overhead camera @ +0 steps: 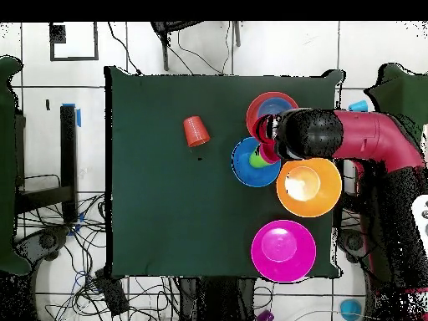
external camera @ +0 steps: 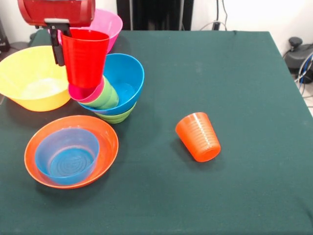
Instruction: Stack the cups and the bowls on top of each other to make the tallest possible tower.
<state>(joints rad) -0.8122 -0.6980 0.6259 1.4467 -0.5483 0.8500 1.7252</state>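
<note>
The gripper point(external camera: 59, 34) is closed on the rim of the red cup point(external camera: 85, 58): one dark finger point(external camera: 57, 49) runs down the outside wall of the cup at its left side, and the opposing finger is judged to sit inside the mouth, where it is hidden. The red cup hangs upright, mouth up, with its base still outside the magenta-pink cup point(external camera: 84, 93).

The landmark is the wide blue bowl point(external camera: 120, 83). The magenta-pink cup and the light green cup point(external camera: 106, 96) lie tilted inside it at its left side. The blue bowl rests tilted on the small green bowl point(external camera: 116, 116), which is directly beneath. Together these form the tower.

Left of the blue bowl stands the big yellow-orange bowl point(external camera: 32, 78); behind it, the big pink bowl point(external camera: 111, 23). In front and left, the shallow orange-red bowl point(external camera: 105, 147) holds the small translucent blue bowl point(external camera: 68, 156). The orange cup point(external camera: 198, 137) lies on its side, well apart to the right.

Handling: the cups appear light, stiff and glossy, therefore slippery. Grip at the rim wall. The tilted stack may shift under load.
</note>
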